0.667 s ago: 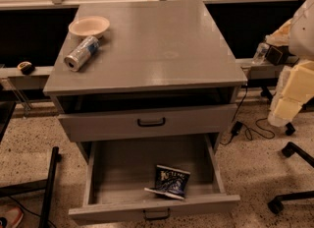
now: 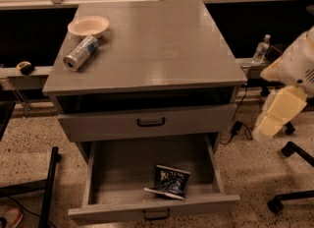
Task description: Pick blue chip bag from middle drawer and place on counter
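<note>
The blue chip bag [image 2: 171,182] lies crumpled near the front right of the open middle drawer [image 2: 152,208], which is pulled out at the bottom of the cabinet. The counter [image 2: 157,45] is the cabinet's flat grey top. My gripper [image 2: 277,114] is the pale cream end of the white arm at the right edge. It hangs beside the cabinet a little above counter height, well to the right of the bag and above it. It touches nothing.
A pale bowl [image 2: 88,25] and a silver-blue can [image 2: 81,52] lying on its side sit at the counter's back left. The upper drawer [image 2: 147,122] is shut. A water bottle [image 2: 263,48] stands behind on the right. Chair legs [image 2: 289,197] are at the right and a black stand [image 2: 49,187] at the left.
The arm's cream end has come a little lower and to the left, towards the cabinet. The bag and the drawers have not moved.
</note>
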`<state>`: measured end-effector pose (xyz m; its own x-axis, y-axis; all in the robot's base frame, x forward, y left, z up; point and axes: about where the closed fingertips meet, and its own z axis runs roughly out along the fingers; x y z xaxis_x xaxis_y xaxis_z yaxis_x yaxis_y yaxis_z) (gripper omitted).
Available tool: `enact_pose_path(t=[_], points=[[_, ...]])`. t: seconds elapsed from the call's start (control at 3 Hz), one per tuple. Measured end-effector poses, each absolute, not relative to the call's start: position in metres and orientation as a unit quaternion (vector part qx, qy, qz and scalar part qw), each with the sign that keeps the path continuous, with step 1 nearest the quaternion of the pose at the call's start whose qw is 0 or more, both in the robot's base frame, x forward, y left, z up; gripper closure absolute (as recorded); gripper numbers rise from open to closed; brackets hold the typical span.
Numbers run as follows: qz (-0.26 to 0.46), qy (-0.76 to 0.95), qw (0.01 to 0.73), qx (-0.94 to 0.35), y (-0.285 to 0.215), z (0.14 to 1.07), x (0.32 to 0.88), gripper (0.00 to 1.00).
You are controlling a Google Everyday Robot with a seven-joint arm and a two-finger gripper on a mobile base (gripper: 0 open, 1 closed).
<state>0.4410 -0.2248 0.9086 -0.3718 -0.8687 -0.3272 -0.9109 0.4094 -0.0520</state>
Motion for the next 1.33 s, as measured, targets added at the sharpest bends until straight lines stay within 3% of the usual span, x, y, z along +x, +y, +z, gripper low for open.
enact_pose_path(t=[0.33,1.0,1.33], points=[[0.177,0.846,0.140,-0.483,-0.202,0.816,0.430,0.00],[0.197,0.821,0.155,-0.513,-0.203,0.794,0.411,0.00],[0.251,0.807,0.161,-0.509,-0.170,0.753,0.412,0.00]])
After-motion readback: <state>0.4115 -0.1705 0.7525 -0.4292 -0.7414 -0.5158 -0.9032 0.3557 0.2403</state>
